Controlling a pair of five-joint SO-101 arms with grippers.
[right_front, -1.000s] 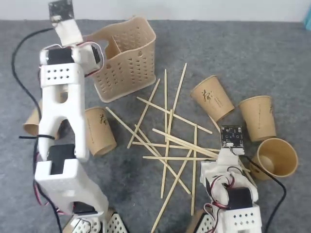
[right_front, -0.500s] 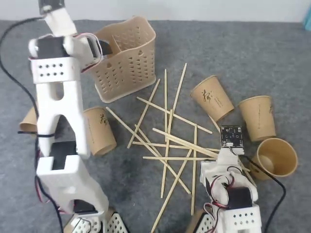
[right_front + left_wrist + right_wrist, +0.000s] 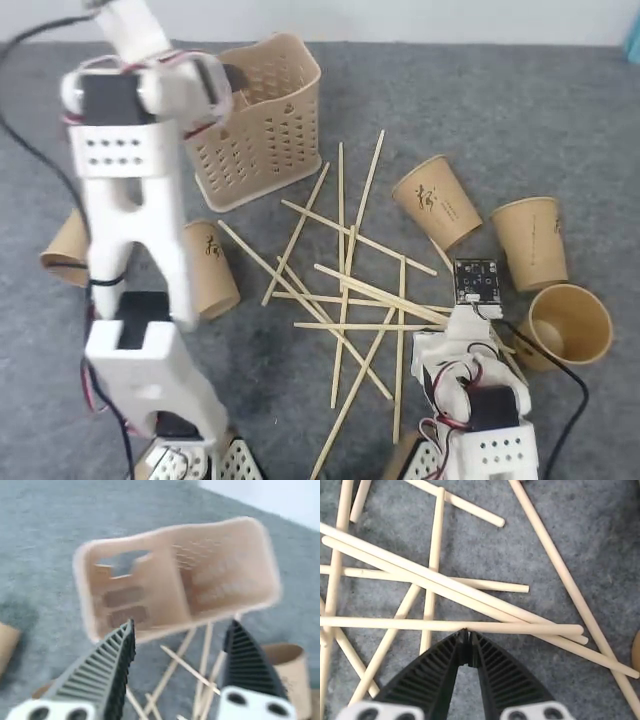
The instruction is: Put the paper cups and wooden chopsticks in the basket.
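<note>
Ridged left fingers (image 3: 110, 665) wide apart near perforated beige basket (image 3: 225, 580); right fingers (image 3: 440, 670) together, empty, over round wooden chopsticks (image 3: 450, 626).

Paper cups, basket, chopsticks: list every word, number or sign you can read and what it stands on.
Brown paper cup lying centre-right: dark brush-style mark, too small to read.
Brown paper cup just right of it: dark mark, unreadable.
Brown paper cup lying left of centre: dark mark, unreadable.
Beige perforated basket, wooden chopsticks: no print seen.
</note>
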